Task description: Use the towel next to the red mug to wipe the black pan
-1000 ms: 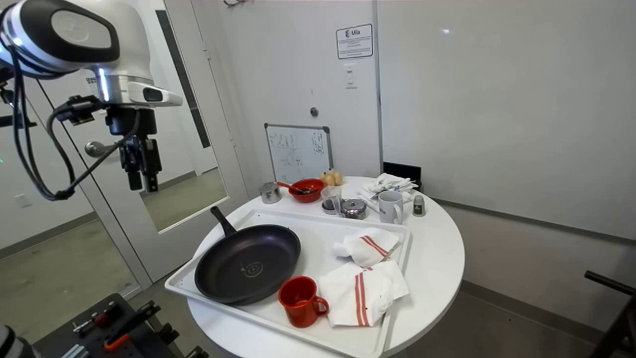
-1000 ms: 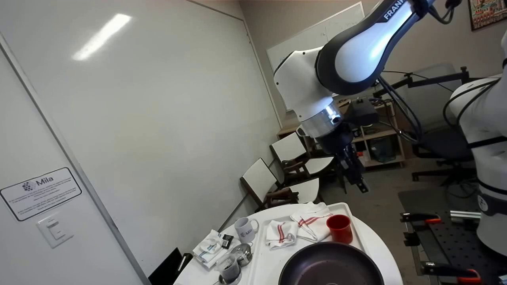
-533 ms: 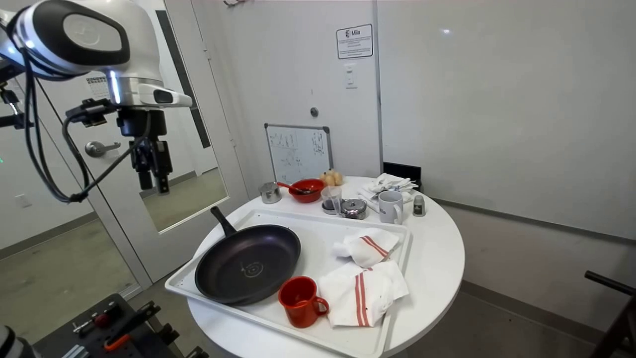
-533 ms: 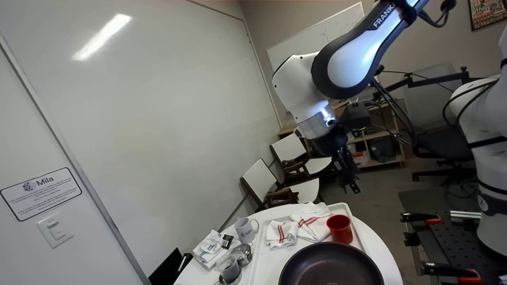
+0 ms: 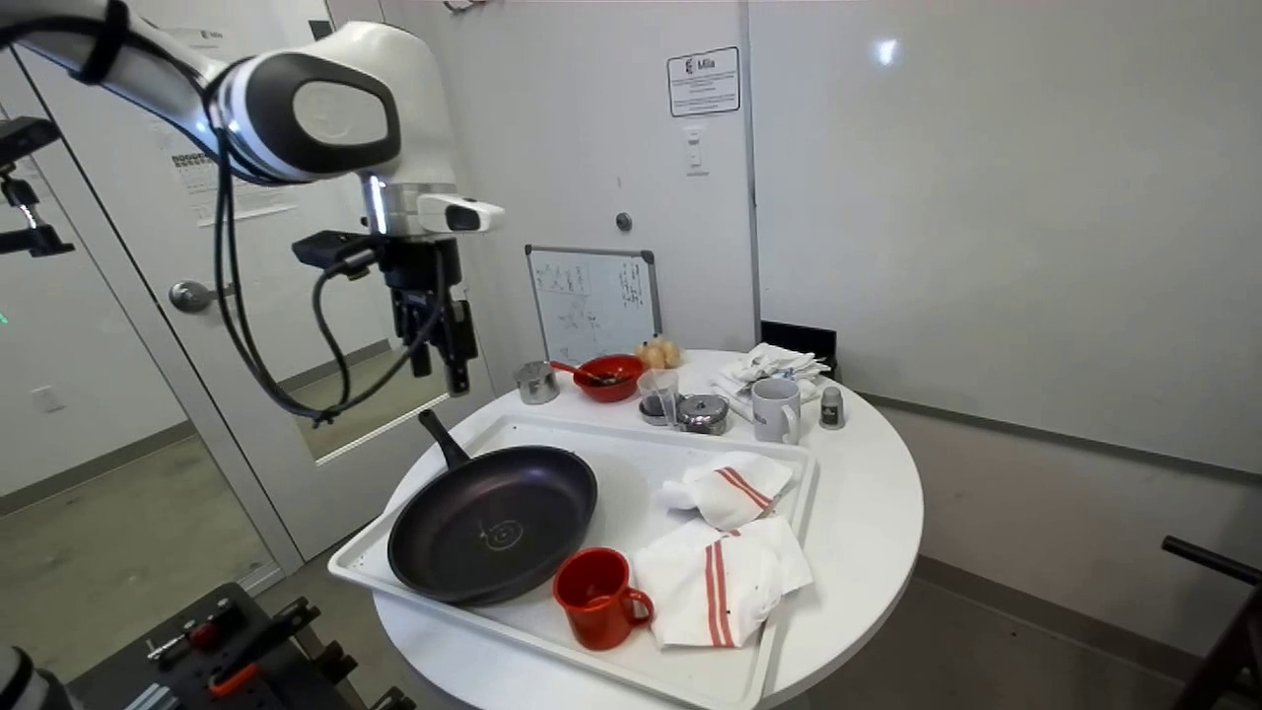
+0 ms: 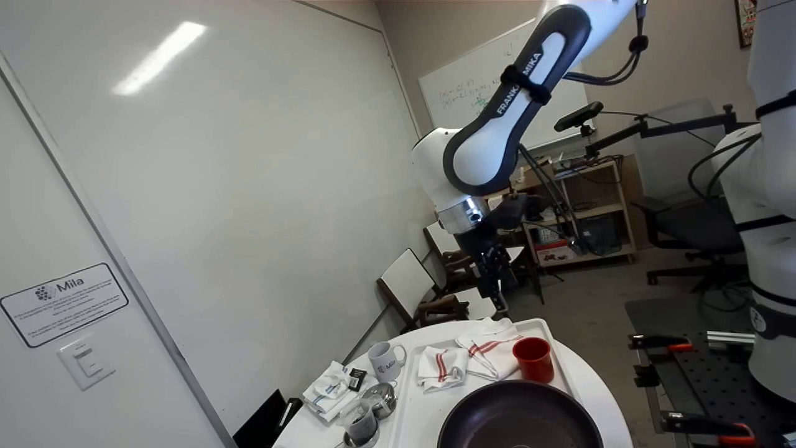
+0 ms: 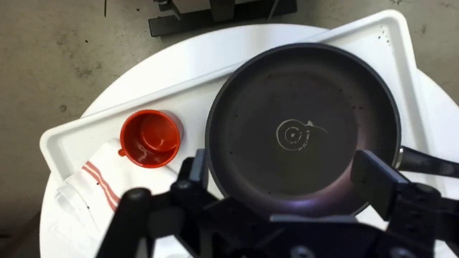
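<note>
The black pan [image 5: 488, 523] lies face up on a white tray [image 5: 631, 468], with its handle toward the back left in that exterior view. Beside it stands the red mug [image 5: 596, 602], upright and touching or almost touching the pan's rim. The towel [image 5: 680, 597], white with red stripes, lies rumpled against the mug's handle side; part of it [image 7: 125, 179] shows in the wrist view behind my finger. My gripper [image 5: 441, 382] hangs well above the table near the pan's handle. Seen from the wrist, its fingers [image 7: 376, 182] are wide apart over the pan, holding nothing.
A smaller folded striped cloth [image 5: 730, 493] lies beside the towel on the tray. Along the table's far side stand a red bowl [image 5: 606, 385], a metal pot [image 5: 536, 383], a lidded metal dish [image 5: 702, 414], a clear cup [image 5: 659, 394], a grey mug [image 5: 776, 412] and a shaker [image 5: 831, 408].
My arm has swung from the far left toward the table in an exterior view, bringing the open gripper over the pan's side. The tableware has not moved.
</note>
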